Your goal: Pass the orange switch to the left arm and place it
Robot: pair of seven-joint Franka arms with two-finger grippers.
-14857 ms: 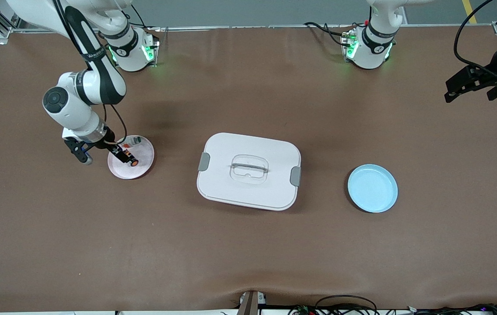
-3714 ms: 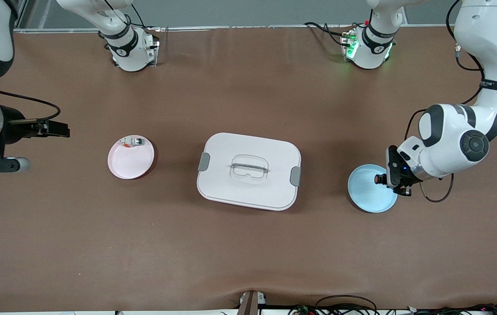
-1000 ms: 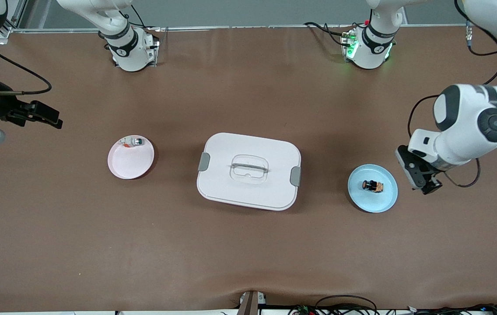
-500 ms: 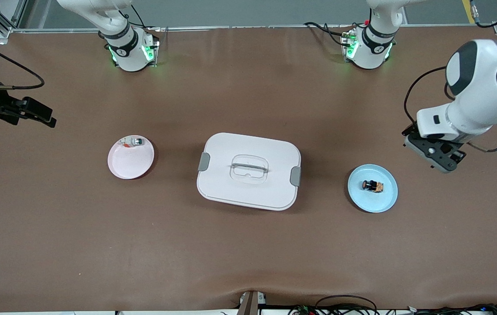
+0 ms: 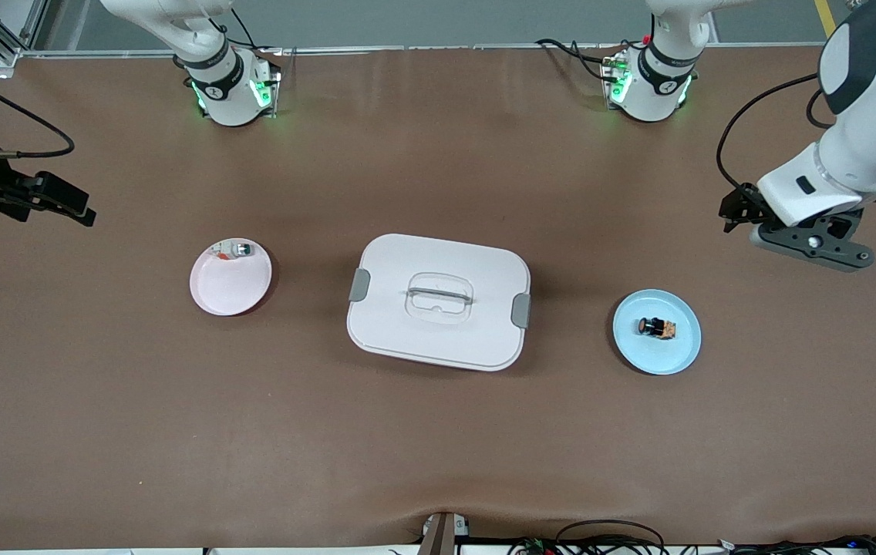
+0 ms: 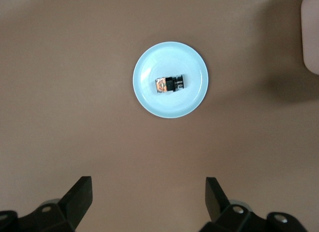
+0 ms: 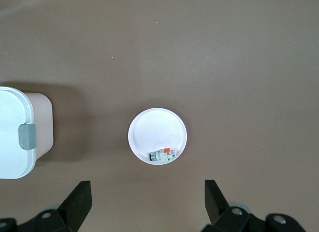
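The left gripper (image 5: 735,212) hangs in the air at the right edge of the front view, over bare table toward the left arm's end, its jaws spread wide and holding nothing; in the left wrist view its two black fingers (image 6: 79,199) stand far apart at the bottom of the frame with only brown table between them. The right gripper (image 5: 72,204) is up at the left edge of the front view, over the table at the right arm's end, jaws likewise spread and empty, its fingers (image 7: 79,202) wide apart at the bottom of the right wrist view. The switch (image 5: 657,327) lies on its side in the middle of the blue plate (image 5: 681,354), at the lower right of the frame's centre in the front view, well apart from the left gripper; the left wrist view shows it with its black barrel and orange-tan block end to end. The box (image 5: 438,301) sits closed in the middle of the table, between the two plates, grey latches at its short sides. The pink plate (image 5: 230,289), left of centre, holds a small silver part (image 5: 234,250) with a red-orange bit at its upper rim. The table (image 5: 438,447) is brown.
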